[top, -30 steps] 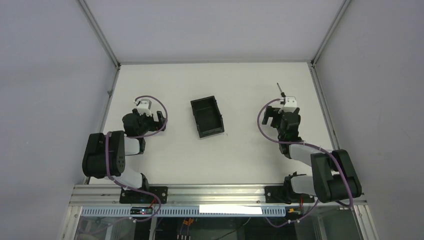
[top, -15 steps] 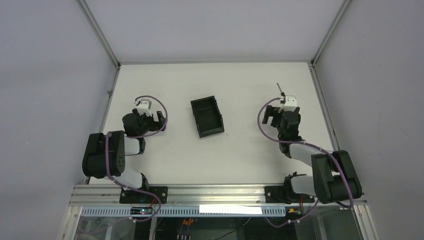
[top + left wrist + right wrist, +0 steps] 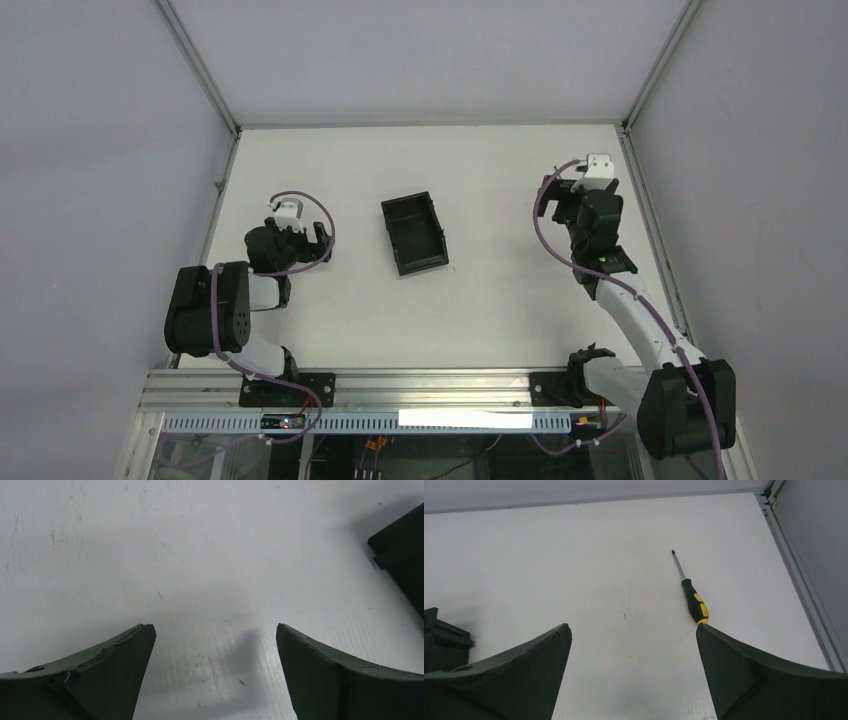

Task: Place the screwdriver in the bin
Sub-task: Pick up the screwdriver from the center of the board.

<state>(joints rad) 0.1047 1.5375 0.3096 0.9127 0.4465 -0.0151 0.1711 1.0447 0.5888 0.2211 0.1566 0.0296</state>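
The screwdriver (image 3: 691, 594), with a thin dark shaft and a yellow-and-black handle, lies flat on the white table near the far right corner. It points away from me, and its handle end sits just beyond my right fingertip. My right gripper (image 3: 633, 630) is open and empty above the table; in the top view it (image 3: 586, 203) hides the screwdriver. The black bin (image 3: 414, 233) sits open and empty at mid-table; one corner shows at the left of the right wrist view (image 3: 439, 637). My left gripper (image 3: 215, 627) is open and empty over bare table, left of the bin (image 3: 402, 555).
A metal frame rail (image 3: 796, 575) runs along the table's right edge, close to the screwdriver. Grey walls enclose the table at the back and sides (image 3: 420, 60). The left arm (image 3: 215, 305) is folded near the left edge.
My right arm has stretched out and its gripper has moved toward the far right corner, now covering the screwdriver in the top view. The left arm and the bin have not moved.
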